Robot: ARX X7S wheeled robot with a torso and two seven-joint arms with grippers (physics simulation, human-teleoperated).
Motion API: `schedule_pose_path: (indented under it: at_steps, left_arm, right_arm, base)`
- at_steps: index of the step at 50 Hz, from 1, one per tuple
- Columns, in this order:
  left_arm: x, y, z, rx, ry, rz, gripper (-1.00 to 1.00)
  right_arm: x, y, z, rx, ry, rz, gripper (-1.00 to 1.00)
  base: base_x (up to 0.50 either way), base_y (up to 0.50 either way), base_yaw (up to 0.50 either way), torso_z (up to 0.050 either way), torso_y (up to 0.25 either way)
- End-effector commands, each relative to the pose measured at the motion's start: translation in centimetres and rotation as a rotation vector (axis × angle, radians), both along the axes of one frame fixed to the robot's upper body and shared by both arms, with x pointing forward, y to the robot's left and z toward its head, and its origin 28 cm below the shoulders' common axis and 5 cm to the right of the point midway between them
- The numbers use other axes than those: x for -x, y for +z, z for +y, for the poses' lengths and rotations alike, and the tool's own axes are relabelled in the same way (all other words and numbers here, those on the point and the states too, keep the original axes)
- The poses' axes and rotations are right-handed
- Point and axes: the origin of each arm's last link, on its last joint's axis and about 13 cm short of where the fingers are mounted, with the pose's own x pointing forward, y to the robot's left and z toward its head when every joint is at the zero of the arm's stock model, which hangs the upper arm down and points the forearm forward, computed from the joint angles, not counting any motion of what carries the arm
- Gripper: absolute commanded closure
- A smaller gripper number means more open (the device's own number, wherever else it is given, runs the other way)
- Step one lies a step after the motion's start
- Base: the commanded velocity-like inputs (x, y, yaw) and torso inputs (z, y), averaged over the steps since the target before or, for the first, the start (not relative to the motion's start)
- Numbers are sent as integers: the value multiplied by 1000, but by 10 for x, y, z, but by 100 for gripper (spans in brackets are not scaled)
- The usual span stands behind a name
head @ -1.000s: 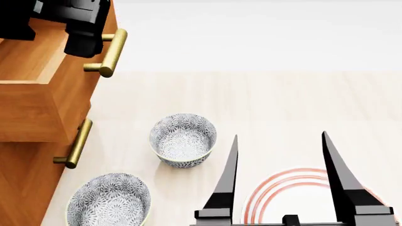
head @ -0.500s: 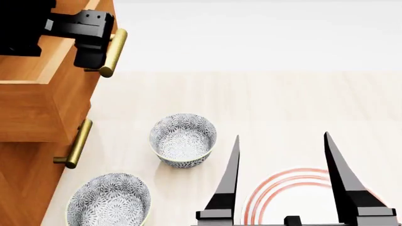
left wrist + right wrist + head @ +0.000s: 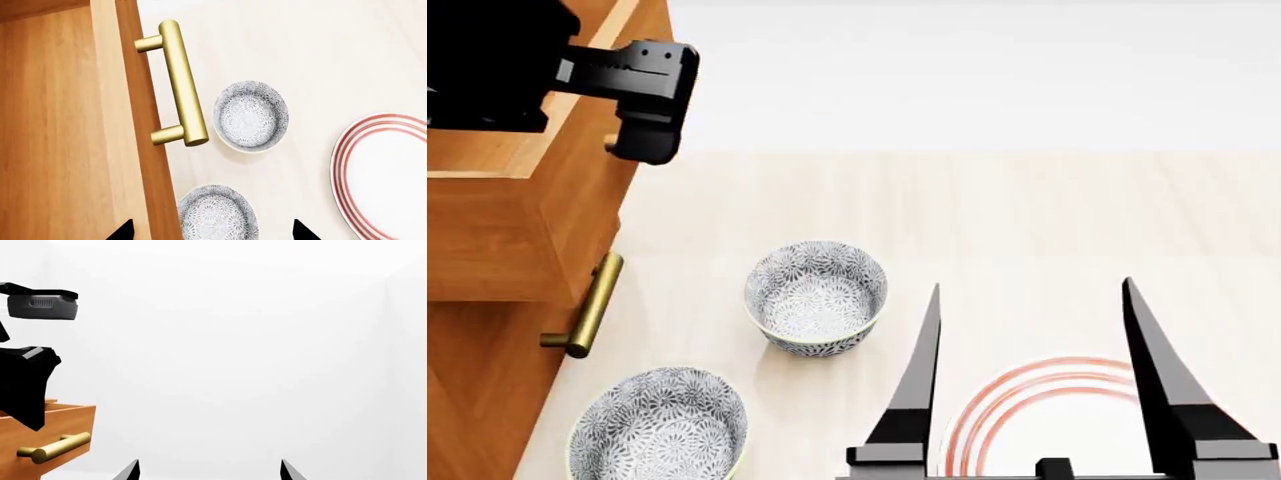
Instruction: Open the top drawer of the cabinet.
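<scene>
Left gripper (image 3: 641,105) hangs above the front of the top drawer (image 3: 507,215), its black fingertips spread wide apart in the wrist view with nothing between them, clear of the brass bar handle (image 3: 180,82) below. That drawer stands pulled out from the cabinet (image 3: 474,400) at the far left, its pale wood box showing, and it overhangs the lower drawer's handle (image 3: 587,305). Just beside the cabinet, two grey patterned bowls (image 3: 815,297) (image 3: 658,425) sit on the light wood-grain tabletop (image 3: 1028,220). Further right, a white plate with red rings (image 3: 1041,415) lies under the right gripper (image 3: 1034,330), whose long dark fingers stand parted and empty. Behind the table, the room is plain white.
</scene>
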Motion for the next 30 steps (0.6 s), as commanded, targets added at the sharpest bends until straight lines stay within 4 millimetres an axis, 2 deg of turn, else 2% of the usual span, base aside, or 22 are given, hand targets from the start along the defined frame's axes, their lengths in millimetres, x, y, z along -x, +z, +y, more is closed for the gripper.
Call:
schedule_pose_path:
  at_steps: [1,13,30]
  left_arm:
    - [0,10,-15,56,-28,-79,-100]
    - [3,16,-15,54,-37,-91,-100]
    - [1,20,-1,38,9,-111,-100]
  right_arm:
    - [1,2,-1,-9,16,-7,-100]
    - [0,2,-1,-8,18,-4,-100]
    - [-1,0,0,-7,21,-2,-100]
  base:
    - [0,0,0,0,0]
    - [0,0,0,0,0]
    - [0,0,0,0,0]
